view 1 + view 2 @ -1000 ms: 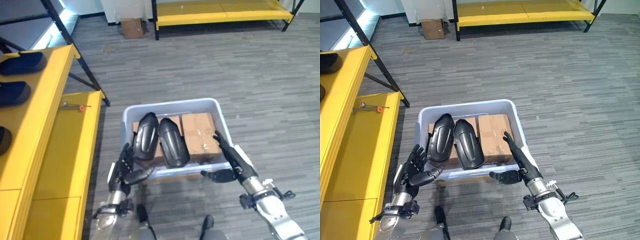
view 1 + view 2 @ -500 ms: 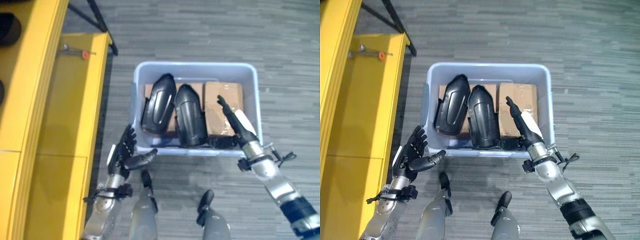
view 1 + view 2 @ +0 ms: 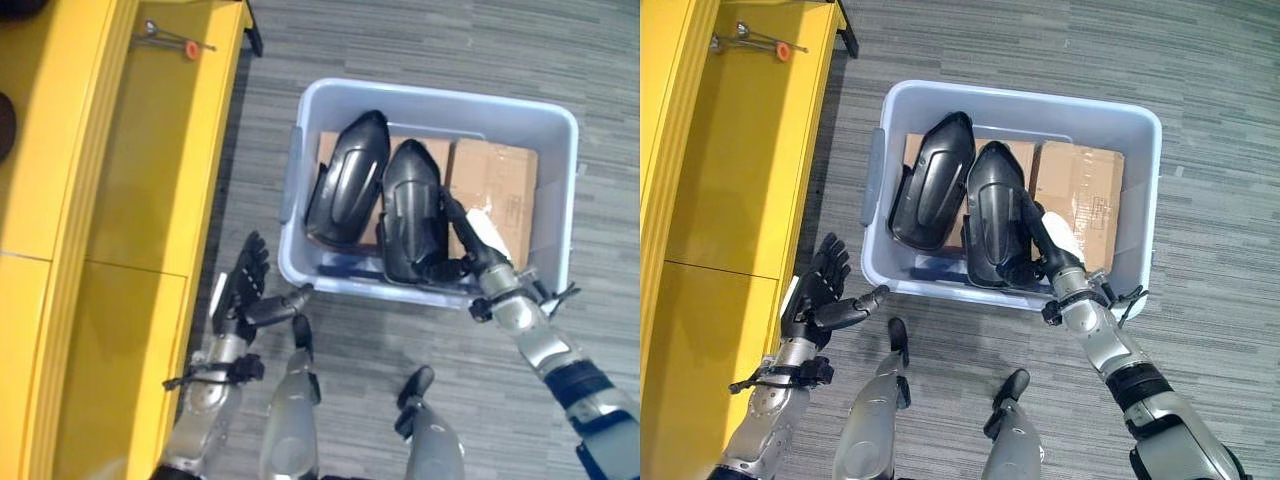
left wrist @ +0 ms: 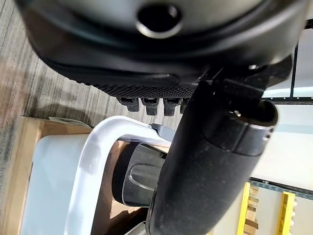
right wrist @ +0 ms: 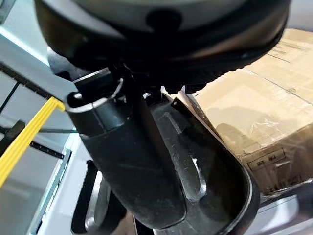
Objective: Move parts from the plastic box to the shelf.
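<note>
A pale plastic box (image 3: 440, 96) stands on the floor. Two black moulded parts lie in it side by side on cardboard, the left part (image 3: 345, 182) and the right part (image 3: 410, 212). My right hand (image 3: 470, 248) is inside the box, open. Its straight fingers lie along the right part's right edge and its thumb (image 5: 132, 166) reaches across that part's near end (image 5: 208, 183). My left hand (image 3: 243, 297) hovers open with spread fingers over the floor, just outside the box's near left corner (image 4: 98, 156). The yellow shelf (image 3: 120, 180) runs along the left.
A brown cardboard box (image 3: 505, 190) fills the right side of the plastic box, next to my right hand. A small tool with an orange grip (image 3: 176, 40) lies on the shelf's lower level. A dark part (image 3: 5, 125) sits on the upper level.
The camera has tilted down. My right hand has moved left from over the cardboard box onto the right black part. My left hand has stayed open beside the box.
</note>
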`<state>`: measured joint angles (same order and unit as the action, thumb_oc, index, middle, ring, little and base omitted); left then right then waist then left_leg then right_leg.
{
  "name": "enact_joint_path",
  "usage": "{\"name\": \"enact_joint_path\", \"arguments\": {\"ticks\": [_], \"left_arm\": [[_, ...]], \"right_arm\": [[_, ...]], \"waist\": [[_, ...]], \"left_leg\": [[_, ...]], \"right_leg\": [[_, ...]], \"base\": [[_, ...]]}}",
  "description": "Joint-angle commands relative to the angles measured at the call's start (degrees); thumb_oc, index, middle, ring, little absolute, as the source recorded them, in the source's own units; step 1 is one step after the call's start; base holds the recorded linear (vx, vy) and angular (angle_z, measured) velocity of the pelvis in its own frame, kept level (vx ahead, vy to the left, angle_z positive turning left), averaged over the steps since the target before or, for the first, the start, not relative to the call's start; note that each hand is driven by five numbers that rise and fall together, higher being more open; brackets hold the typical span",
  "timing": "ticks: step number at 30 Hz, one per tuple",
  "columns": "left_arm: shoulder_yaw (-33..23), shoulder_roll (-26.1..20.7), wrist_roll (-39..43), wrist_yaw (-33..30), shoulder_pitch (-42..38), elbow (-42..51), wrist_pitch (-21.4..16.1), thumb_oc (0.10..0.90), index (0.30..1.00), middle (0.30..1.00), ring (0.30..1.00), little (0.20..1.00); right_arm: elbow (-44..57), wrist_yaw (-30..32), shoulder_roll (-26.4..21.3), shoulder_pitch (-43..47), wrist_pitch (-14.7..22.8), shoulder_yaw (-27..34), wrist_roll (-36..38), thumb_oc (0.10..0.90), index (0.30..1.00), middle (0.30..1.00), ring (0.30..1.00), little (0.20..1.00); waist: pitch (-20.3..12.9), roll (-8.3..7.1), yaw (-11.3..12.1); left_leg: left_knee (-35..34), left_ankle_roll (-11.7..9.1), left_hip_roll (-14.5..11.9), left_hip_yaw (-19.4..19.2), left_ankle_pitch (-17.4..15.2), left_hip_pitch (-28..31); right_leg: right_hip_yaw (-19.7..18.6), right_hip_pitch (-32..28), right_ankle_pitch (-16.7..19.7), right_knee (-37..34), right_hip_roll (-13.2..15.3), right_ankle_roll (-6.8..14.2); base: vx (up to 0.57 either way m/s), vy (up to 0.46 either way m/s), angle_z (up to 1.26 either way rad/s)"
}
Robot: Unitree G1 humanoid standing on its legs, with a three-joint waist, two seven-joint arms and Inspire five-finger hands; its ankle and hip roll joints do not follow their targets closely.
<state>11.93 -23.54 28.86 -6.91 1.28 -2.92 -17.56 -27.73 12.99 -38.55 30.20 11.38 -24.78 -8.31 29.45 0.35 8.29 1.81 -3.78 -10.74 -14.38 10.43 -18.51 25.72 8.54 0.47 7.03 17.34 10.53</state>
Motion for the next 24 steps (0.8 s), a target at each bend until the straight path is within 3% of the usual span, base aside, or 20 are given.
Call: {"name": "enact_joint_path", "arguments": {"ticks": [1,8,16,24], "left_arm": [[-0.2,0.2,-1.5,-0.3,-2.4,7.1,-5.9,0.900,1.000,1.000,1.000,1.000],[1.2,-0.1,-1.0,-0.6,-3.5,8.6,-6.3,0.900,1.000,1.000,1.000,1.000],[2.7,-0.4,-0.6,-0.9,-3.8,8.3,-6.0,0.900,1.000,1.000,1.000,1.000],[4.1,-0.8,0.2,-0.8,-4.8,8.3,-6.0,0.900,1.000,1.000,1.000,1.000]], "right_arm": [[1.7,3.4,-4.3,9.3,2.0,-1.7,-4.7,0.900,1.000,1.000,1.000,1.000],[-6.7,2.8,-3.8,15.5,1.9,-4.8,-0.5,0.900,1.000,1.000,1.000,1.000],[-17.3,2.2,-5.0,23.6,-0.2,-12.6,-5.4,0.900,1.000,1.000,1.000,1.000],[-30.6,2.3,-3.4,29.7,-1.2,-15.8,-4.6,0.900,1.000,1.000,1.000,1.000]], "waist": [[-0.1,-0.34,0.5],[0.3,-0.23,1.5],[0.3,-0.22,2.5],[0.3,0.81,3.7]], "left_leg": [[1.3,-4.7,-4.3,0.0,-1.3,1.8],[1.3,-4.7,-4.2,0.6,-1.1,-0.3],[1.5,-4.8,-4.3,0.9,-1.1,-3.3],[1.6,-4.8,-3.8,1.7,-0.7,-7.1]], "right_leg": [[-1.4,1.7,5.8,-1.6,0.2,-0.2],[-1.2,3.3,5.9,-1.6,0.0,-0.4],[-1.3,6.1,6.0,-1.4,-0.5,-0.5],[-0.9,9.5,6.1,-0.9,-0.7,-0.5]], "base": [[0.00,0.007,0.07],[0.00,0.003,0.03],[0.00,0.002,0.01],[0.00,0.000,0.03]]}}
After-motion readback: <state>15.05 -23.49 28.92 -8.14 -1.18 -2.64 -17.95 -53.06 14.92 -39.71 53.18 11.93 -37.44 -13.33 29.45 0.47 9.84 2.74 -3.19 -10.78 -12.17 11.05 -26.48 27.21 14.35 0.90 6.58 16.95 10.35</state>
